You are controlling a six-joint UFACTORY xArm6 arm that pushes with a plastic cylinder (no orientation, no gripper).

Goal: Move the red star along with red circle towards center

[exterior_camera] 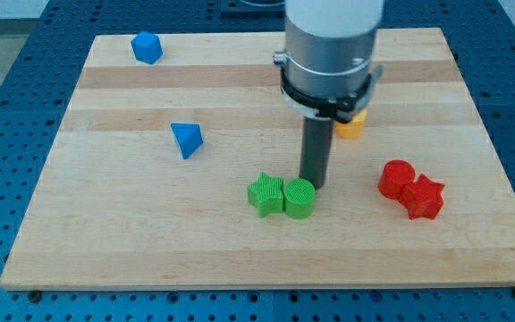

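Note:
The red star (pixel 424 198) lies at the view's right, touching the red circle (pixel 396 178), which sits just up and to its left. My tip (pixel 312 184) stands near the board's middle, right behind the green circle (pixel 299 198), well to the left of the red pair. The green star (pixel 265 194) touches the green circle on its left.
A yellow block (pixel 350 125) is partly hidden behind the arm. A blue triangle-like block (pixel 187 139) lies left of centre and a blue block (pixel 147 47) sits at the top left. The wooden board (pixel 105 241) ends close to the red star on the right.

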